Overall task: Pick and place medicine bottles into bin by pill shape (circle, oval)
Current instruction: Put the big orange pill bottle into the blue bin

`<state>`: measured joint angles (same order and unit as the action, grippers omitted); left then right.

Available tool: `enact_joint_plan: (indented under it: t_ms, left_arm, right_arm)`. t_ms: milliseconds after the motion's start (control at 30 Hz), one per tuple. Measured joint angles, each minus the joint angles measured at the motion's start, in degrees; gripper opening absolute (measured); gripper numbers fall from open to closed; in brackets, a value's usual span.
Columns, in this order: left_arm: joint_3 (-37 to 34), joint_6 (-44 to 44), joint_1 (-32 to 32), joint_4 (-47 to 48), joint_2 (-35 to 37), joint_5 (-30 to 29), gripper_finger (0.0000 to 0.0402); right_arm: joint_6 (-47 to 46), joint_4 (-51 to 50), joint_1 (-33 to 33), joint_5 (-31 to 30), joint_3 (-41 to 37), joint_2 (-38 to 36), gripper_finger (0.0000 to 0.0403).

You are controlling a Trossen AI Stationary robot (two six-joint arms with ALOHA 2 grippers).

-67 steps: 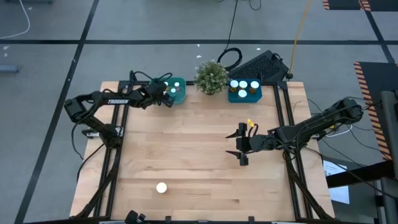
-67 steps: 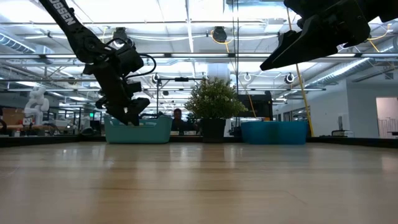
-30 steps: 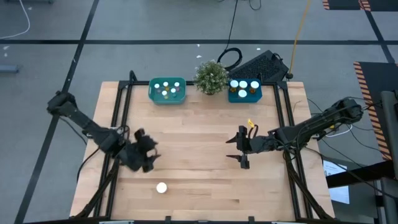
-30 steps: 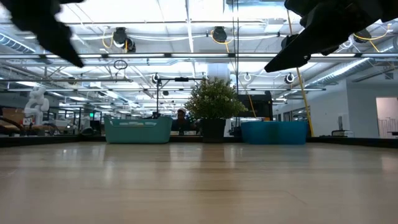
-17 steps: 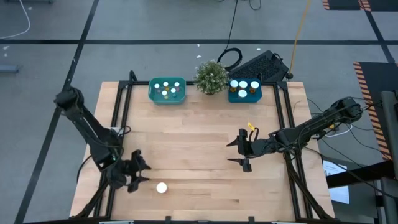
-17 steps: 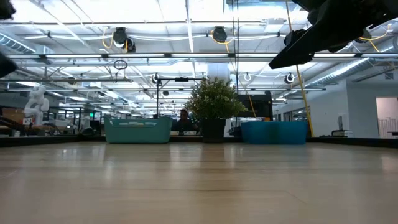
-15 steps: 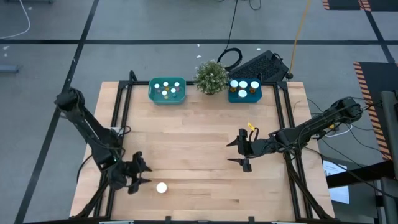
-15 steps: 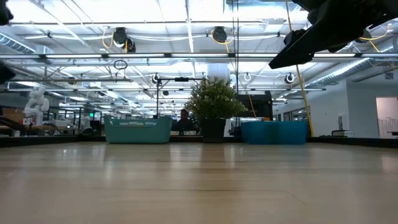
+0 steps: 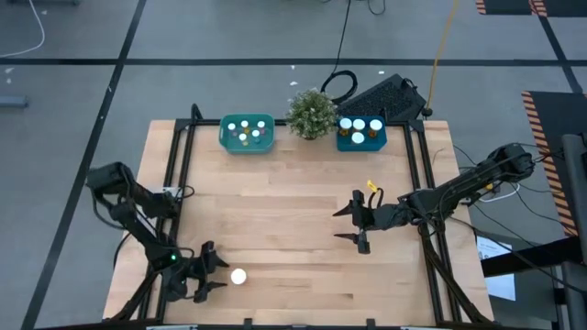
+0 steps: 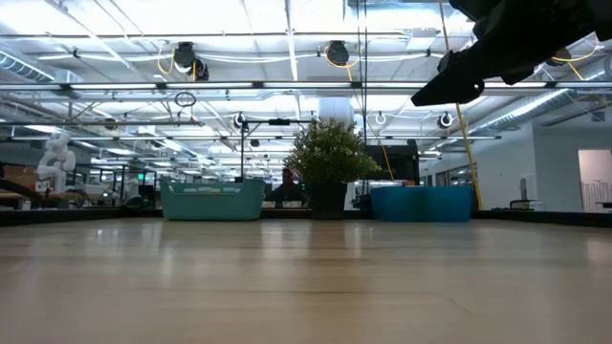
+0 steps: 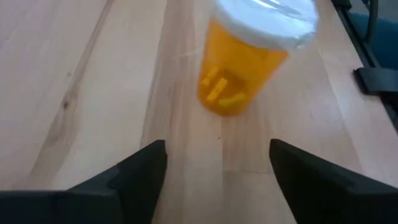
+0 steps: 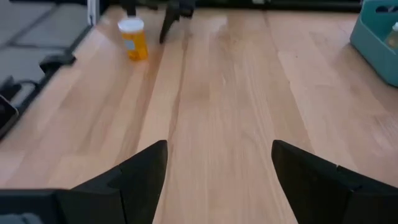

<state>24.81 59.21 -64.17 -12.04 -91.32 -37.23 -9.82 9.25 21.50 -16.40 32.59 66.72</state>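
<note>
The work surface is a light wooden table (image 9: 293,211) made of lengthwise planks and bordered by a black metal frame (image 9: 180,192). It stands on a grey floor (image 9: 229,37) marked with dark lines. A green potted plant (image 9: 311,113) sits at the middle of the table's far edge. Beyond that edge, the low view shows a large open hall with a ceiling of white beams and bright strip lights (image 10: 287,67). A black-and-orange hazard strip (image 9: 541,119) lies on the floor past the table's right edge.
</note>
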Motion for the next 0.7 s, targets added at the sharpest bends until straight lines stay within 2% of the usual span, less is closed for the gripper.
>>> enact_joint_plan:
  t_ms: [200,467,700]
  left_arm:
    - [3.42,-5.95,-0.64,-0.10,-5.27,-4.84,0.0322]
    - [6.55,-9.13,1.80,-1.67,-10.77,-7.54,0.0324]
    - [6.74,-14.55,2.86,-9.29,-13.99,-9.36,0.0324]
  right_arm:
    - [-0.02,7.80,0.00,-0.11,-3.89,-0.02,0.0281]
    - [0.93,9.78,-0.09,-1.01,-4.36,0.00,0.0281]
    - [2.33,9.84,-0.11,-3.12,-4.36,0.00,0.0281]
